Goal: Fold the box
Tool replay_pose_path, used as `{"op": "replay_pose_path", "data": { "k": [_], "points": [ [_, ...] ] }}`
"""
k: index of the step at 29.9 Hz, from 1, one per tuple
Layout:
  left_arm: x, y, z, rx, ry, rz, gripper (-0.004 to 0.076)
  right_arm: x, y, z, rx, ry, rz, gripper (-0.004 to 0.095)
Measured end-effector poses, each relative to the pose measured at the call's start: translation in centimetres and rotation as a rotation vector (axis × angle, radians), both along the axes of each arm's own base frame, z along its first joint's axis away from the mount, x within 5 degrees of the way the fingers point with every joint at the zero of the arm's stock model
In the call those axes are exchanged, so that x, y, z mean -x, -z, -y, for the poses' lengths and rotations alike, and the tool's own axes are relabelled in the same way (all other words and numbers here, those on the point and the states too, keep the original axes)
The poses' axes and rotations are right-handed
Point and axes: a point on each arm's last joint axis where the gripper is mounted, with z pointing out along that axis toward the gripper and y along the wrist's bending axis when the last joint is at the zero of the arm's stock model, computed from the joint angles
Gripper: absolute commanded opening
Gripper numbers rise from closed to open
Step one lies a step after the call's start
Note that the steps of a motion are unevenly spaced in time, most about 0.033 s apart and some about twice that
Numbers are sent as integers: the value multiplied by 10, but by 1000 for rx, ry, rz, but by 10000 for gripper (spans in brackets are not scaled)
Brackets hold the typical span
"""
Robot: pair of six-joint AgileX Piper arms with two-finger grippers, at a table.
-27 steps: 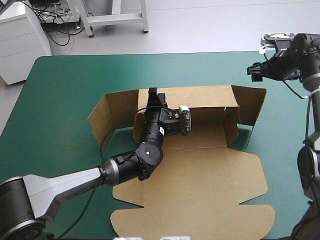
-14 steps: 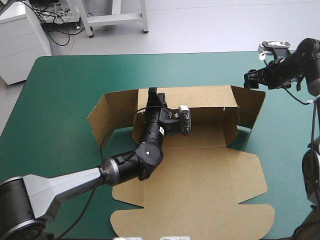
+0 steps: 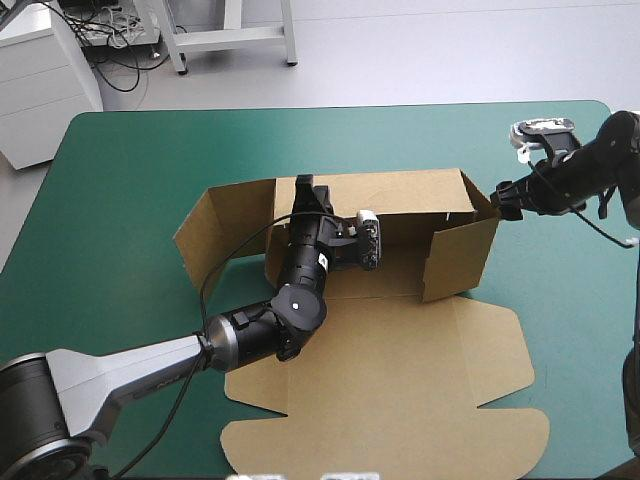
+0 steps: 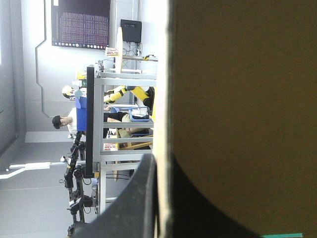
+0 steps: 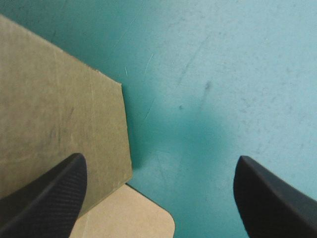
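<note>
Where the box (image 3: pixel 400 370) lies mid-table, bare teal-green cover (image 3: pixel 130 180) flanks it.

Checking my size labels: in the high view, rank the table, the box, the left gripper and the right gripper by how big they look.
1. table
2. box
3. left gripper and right gripper: both small and much alike, so not ranked.

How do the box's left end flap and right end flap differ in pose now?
The left end flap splays outward from the back wall; the right end flap is turned forward, about square to it. The right pincer, open, is at the right end flap's far corner; the left end flap has no pincer on it. Both are brown board, standing up.
</note>
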Motion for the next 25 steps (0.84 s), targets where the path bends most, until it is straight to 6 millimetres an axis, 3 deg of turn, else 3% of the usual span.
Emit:
{"op": "replay_pose_path", "data": {
  "k": [10, 16, 25],
  "points": [
    [0, 0, 0, 0, -1, 0, -32, 35, 3, -3, 48, -128, 7, 738],
    [0, 0, 0, 0, -1, 0, -32, 39, 5, -9, 5, -181, 30, 738],
    [0, 0, 0, 0, 0, 0, -32, 40, 23, -13, -31, -202, 32, 739]
  ]
}}
